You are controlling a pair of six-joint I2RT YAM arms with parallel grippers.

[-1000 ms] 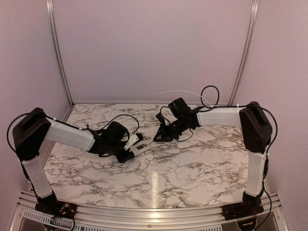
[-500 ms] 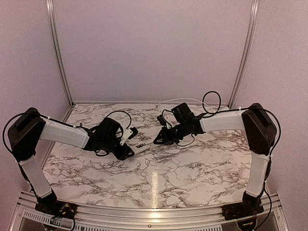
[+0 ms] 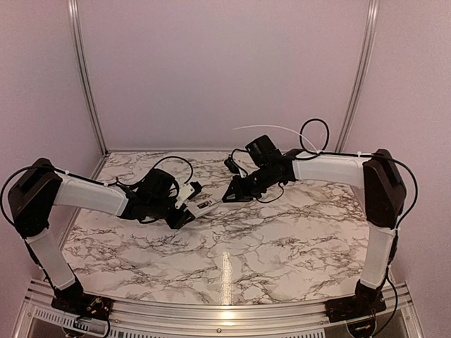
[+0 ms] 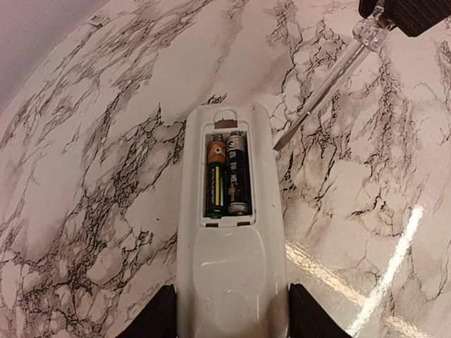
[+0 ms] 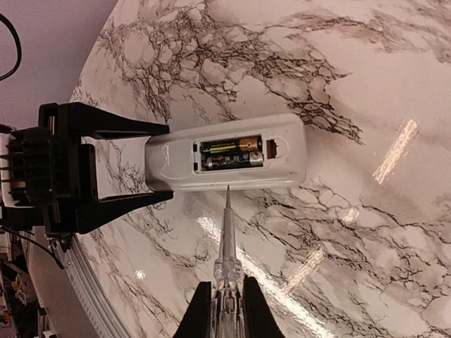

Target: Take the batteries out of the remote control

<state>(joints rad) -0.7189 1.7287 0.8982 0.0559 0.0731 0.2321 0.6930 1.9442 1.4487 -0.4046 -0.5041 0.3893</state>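
While nothing's out of the remote yet, the setup makes sense going camera by camera.

Top camera: the left gripper [image 3: 184, 209] has the remote control [image 3: 203, 206] clamped by one end, toward 10 o'clock from the middle of the table [image 3: 296, 239]. I can't tell if it's resting on the marble or just above it. The right gripper [image 3: 235, 193] sits at about 2 o'clock from the remote, fingers pinched tight on something too thin to make out from up here.

Left wrist camera: the remote runs from 6 to 12 o'clock, back side up, cover off. Both batteries [image 4: 227, 176] are side by side in the open recess. The claw is about half wide, with a finger pressed on each long edge of the near end. I reckon that grip is purely to keep the open side facing up and stop it sliding. A clear-handled screwdriver [image 4: 331, 88] slants in from 1 o'clock, tip just beside the remote's edge at 3 o'clock from the batteries.

Right wrist camera: the screwdriver points straight to 12 o'clock from the closed claw, tip at the remote's long edge, just short of the nearer battery. The left claw's fingers are at 9 o'clock. My guess is the fingers are too fat for that slot, hence the thin tip for levering. It needs to get over the rim first, and it could skate off.
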